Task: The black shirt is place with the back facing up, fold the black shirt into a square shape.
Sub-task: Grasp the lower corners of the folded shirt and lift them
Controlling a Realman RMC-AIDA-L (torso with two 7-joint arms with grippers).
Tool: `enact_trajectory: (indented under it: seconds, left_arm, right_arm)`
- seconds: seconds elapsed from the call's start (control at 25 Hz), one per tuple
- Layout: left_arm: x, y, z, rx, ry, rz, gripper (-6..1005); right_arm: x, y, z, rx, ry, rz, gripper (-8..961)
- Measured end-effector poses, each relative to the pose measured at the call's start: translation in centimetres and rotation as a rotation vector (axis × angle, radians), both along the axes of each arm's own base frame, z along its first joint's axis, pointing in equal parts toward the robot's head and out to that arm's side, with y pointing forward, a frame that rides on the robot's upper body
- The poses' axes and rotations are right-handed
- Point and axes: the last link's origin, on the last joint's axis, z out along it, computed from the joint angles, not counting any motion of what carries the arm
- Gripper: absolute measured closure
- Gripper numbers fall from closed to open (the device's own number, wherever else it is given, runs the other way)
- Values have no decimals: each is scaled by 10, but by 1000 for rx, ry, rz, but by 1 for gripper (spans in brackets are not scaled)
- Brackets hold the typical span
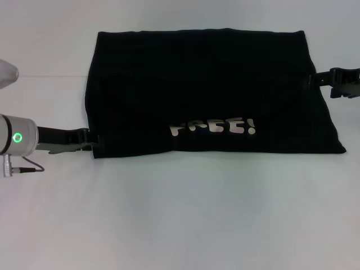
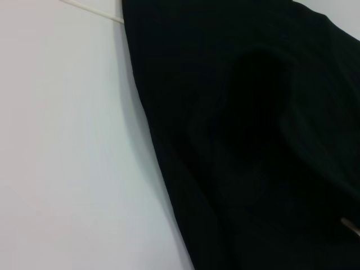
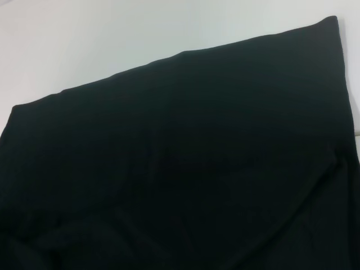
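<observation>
Biggest thing here is the desk (image 1: 180, 225), plain white, smooth and matte, filling pretty much everything in front of me. There's a thin seam line running across it toward the far side.

On top of that is the black shirt (image 1: 208, 90), lying flat across the middle and far part of the desk. It's soft, plain black fabric, folded into a wide shape that's roughly a rectangle, a bit broader along the near edge than the far one. The far edge looks like a neat fold. White blocky lettering (image 1: 212, 127) reading "FREE!" sits near the near edge, a little right of center. My left wrist view shows gentle wrinkles and a shallow dip in the cloth, with the shirt's edge curving across the bare desk. The right wrist view is nearly all smooth black cloth with a strip of desk beyond it.

My left claw (image 1: 93, 142) is down at the shirt's near-left corner, right at the edge of the fabric. It's black against black, so I can't tell if it's gripping the cloth or how wide it sits.

My right claw (image 1: 310, 80) is at the shirt's right edge, toward the far corner, though I can't tell if it's touching the fabric or not. Same deal, can't tell its opening.
</observation>
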Motion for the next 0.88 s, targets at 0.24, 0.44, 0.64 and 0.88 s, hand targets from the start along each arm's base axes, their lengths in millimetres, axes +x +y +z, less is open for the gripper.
enact_trajectory:
  seconds: [0.24, 0.44, 0.64, 0.88]
  left_arm:
    - [1, 2, -5, 6, 14, -3, 632]
    - [3, 0, -11, -8, 11, -4, 645]
    - [6, 1, -16, -17, 4, -7, 658]
    - [11, 2, -21, -29, 6, -16, 674]
  right_arm:
    - [0, 0, 0, -1, 1, 0, 54]
    - [2, -1, -1, -3, 1, -6, 54]
    - [5, -3, -1, -4, 0, -12, 54]
    - [7, -4, -1, -3, 1, -16, 53]
